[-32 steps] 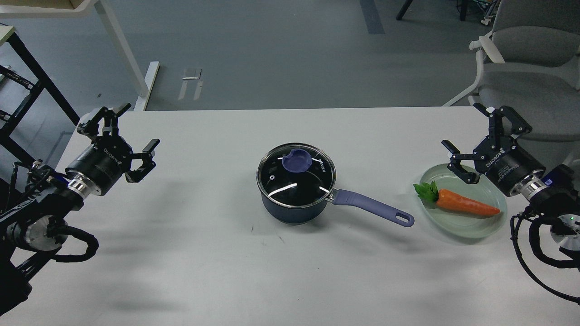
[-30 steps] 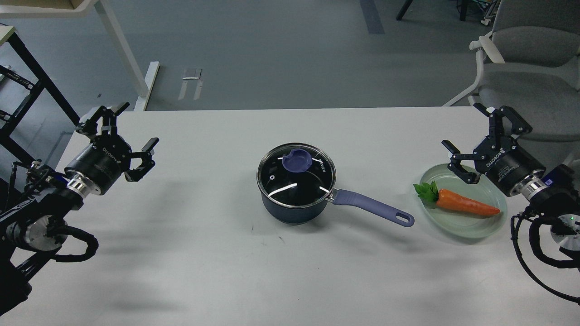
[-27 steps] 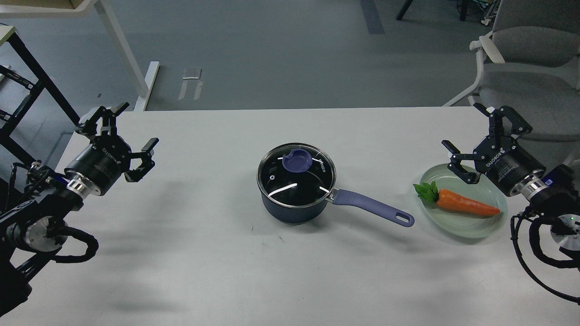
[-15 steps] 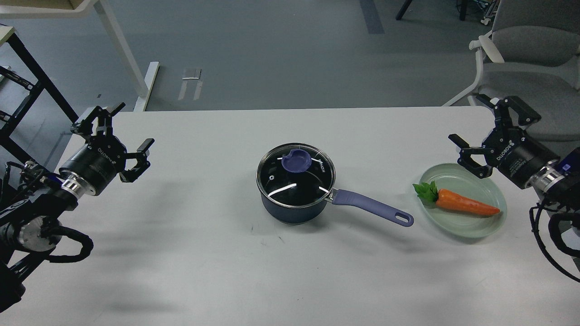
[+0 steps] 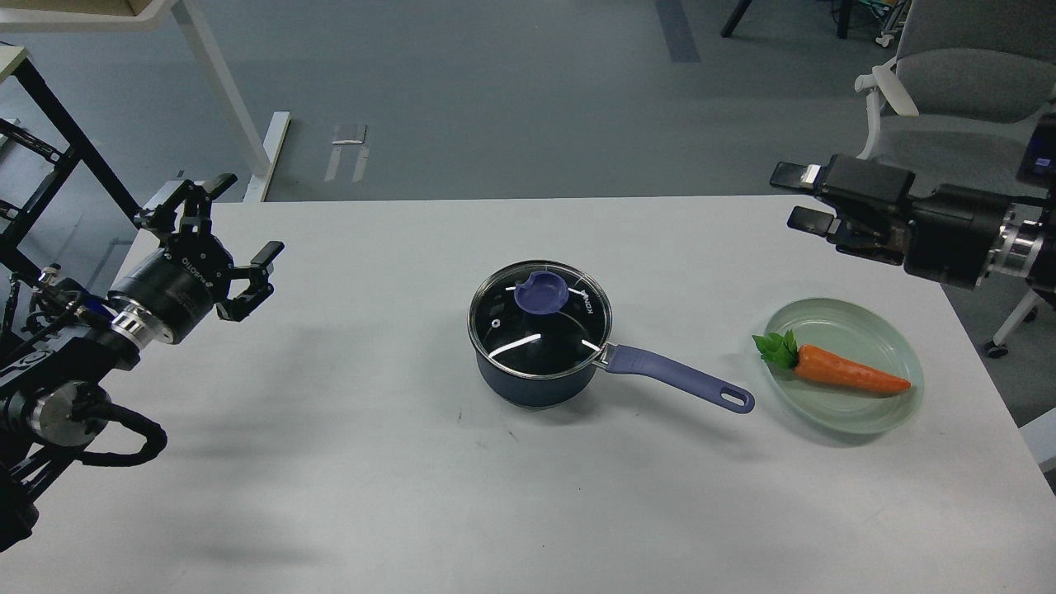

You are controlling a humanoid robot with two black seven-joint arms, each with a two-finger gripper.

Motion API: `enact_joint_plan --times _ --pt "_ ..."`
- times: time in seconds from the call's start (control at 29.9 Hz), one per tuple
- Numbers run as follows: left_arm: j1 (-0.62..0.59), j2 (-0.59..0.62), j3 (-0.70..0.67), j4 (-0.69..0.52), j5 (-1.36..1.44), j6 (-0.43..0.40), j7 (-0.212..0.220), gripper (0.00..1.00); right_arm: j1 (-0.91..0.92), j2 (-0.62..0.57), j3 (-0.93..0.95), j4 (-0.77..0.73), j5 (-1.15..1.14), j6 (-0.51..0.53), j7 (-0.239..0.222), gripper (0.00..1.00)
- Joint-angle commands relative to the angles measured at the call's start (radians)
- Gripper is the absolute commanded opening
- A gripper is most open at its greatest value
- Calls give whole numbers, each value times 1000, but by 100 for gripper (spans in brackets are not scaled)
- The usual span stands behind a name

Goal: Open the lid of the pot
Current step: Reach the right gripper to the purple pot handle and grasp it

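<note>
The dark navy pot (image 5: 536, 381) stands at the middle of the white table, its long purple handle (image 5: 681, 383) pointing right. The clear glass lid (image 5: 540, 320) with its purple knob (image 5: 540, 294) sits shut on the pot. My left gripper (image 5: 223, 223) is open and empty, above the table's left edge, far from the pot. My right gripper (image 5: 799, 196) is open and empty, raised above the table's back right part, pointing left, well right of the pot and above it.
A pale green plate (image 5: 873, 322) with an orange carrot (image 5: 841, 371) lies right of the pot handle. A grey office chair (image 5: 949, 91) stands behind the table's right corner. A white table leg (image 5: 223, 91) and a black frame (image 5: 49, 140) stand at the back left.
</note>
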Motion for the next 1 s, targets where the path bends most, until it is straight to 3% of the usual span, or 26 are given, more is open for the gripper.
enact_joint_plan --times 0.0,0.17,0.3,0.7,0.97 --pt "-1 1 0 -1 0 1 0 99 169 64 -186 25 -143 -50 0 100" --pt "-2 3 0 -6 0 5 0 99 352 199 -421 27 -303 -127 0 100" --pt "-4 4 -1 -9 -1 12 -2 99 403 283 -506 22 -375 -179 0 100" --pt "-4 20 -1 -9 -1 10 -2 99 422 449 -668 -59 -410 -239 0 99" --pt "-7 20 -3 -10 -1 12 -2 99 388 497 -707 -97 -403 -271 0 99"
